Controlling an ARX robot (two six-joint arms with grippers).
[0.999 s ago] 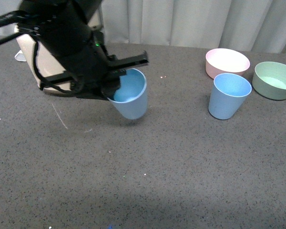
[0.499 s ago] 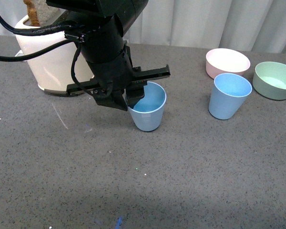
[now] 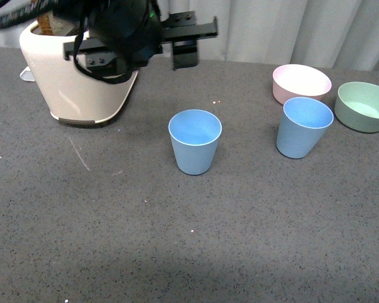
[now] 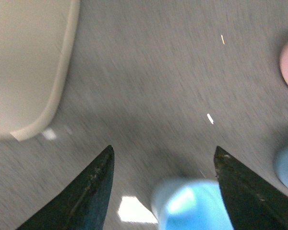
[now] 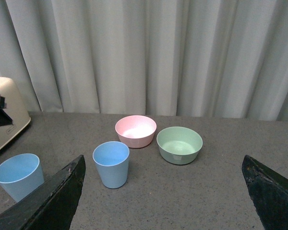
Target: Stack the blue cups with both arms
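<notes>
Pale curtains at twelve o'clock back the speckled grey worktop; left gripper and right gripper show released jaws.

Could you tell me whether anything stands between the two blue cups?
Nothing visible does: the table between the middle blue cup and the right blue cup is bare. The pink bowl and green bowl sit beyond the right one, off that line.
</notes>
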